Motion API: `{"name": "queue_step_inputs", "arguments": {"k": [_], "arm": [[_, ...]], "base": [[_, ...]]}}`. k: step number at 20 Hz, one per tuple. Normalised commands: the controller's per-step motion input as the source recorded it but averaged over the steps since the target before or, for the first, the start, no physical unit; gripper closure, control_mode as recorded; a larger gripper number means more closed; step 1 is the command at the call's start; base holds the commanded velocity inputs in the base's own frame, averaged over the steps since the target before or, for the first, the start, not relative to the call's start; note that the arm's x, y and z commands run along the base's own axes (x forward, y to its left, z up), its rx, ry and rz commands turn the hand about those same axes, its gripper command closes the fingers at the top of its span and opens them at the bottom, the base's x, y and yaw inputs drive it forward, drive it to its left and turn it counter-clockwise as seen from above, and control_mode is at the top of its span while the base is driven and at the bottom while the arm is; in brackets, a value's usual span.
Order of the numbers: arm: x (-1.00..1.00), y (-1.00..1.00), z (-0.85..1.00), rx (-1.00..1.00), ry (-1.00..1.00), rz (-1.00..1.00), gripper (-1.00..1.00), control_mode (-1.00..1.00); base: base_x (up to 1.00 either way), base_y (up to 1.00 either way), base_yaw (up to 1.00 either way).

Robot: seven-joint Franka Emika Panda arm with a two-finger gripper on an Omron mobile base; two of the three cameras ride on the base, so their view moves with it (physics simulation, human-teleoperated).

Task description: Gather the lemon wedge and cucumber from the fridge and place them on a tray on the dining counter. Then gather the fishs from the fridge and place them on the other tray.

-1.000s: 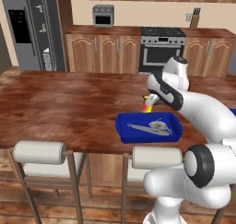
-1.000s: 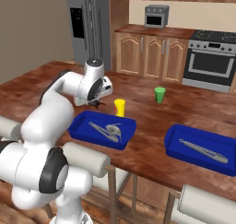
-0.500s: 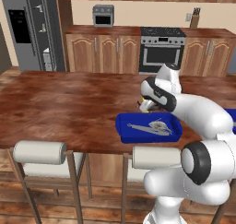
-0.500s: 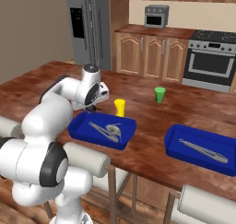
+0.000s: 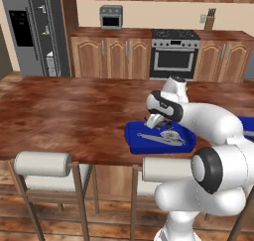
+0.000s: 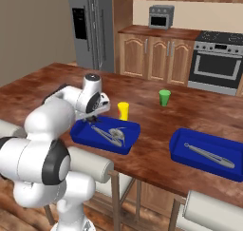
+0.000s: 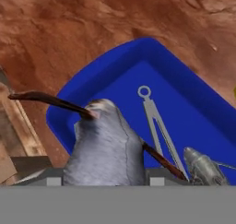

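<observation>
- Hand view, left to right: a grey fish (image 7: 105,149) sits clamped in my claw (image 6: 91,119), hanging over the near-left corner of the blue tray (image 7: 115,75); metal tongs (image 7: 156,126) and a second fish (image 7: 203,168) lie inside, to the right.
- Released this near the rim, the fish could tip onto the dining counter (image 6: 152,116).
- No readable writing or brands.
</observation>
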Motion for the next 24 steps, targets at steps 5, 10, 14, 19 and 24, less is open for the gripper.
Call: {"name": "queue_step_inputs", "arguments": {"k": [5,10,14,19,24], "arm": [[0.00,0.09,-0.37,0.00,0.10,0.00,1.00,-1.00],[0.00,0.24,-0.26,0.00,0.11,0.00,1.00,-1.00],[0.00,0.16,-0.24,0.00,0.10,0.00,1.00,-1.00],[0.00,0.00,-0.23,0.00,0.07,0.00,1.00,-1.00],[0.01,0.00,-0.16,0.00,0.05,0.00,1.00,-1.00]], "base": [[0.00,0.00,0.00],[0.00,0.00,0.00],[0.00,0.00,0.00],[0.00,0.00,0.00],[0.00,0.00,0.00]]}}
